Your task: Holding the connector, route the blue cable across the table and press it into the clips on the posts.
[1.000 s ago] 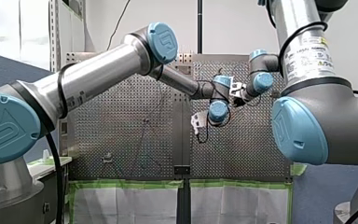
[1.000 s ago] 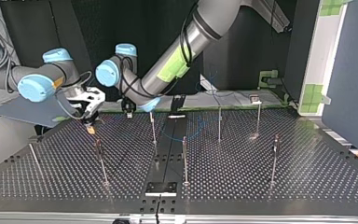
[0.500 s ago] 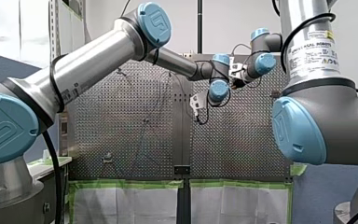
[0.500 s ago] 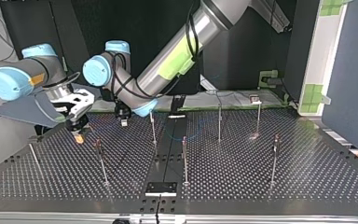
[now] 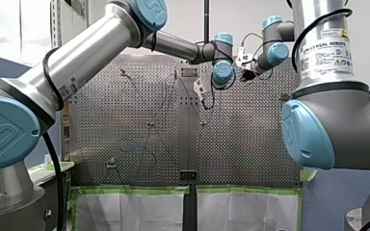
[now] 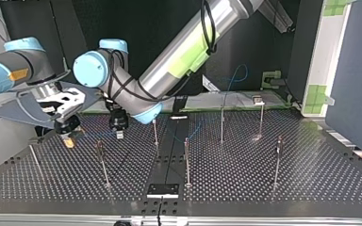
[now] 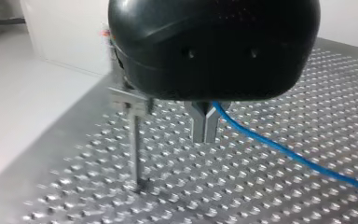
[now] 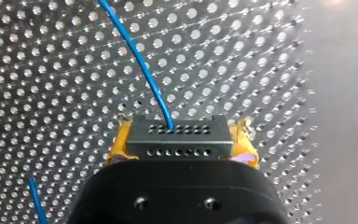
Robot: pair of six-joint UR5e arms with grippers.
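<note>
Perforated table [image 6: 311,181], slim upright posts [image 6: 186,165]

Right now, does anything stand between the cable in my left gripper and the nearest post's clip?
Nothing visible does. In the left wrist view the left gripper pinches the cable, and the post with its clip stands beside it; only table shows between them.

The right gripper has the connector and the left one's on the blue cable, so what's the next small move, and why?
Probably shift my left gripper sideways to bring the blue cable over the clip on the post beside it. It is shut on the cable, which is not yet in that clip, while my right gripper holds the connector.
</note>
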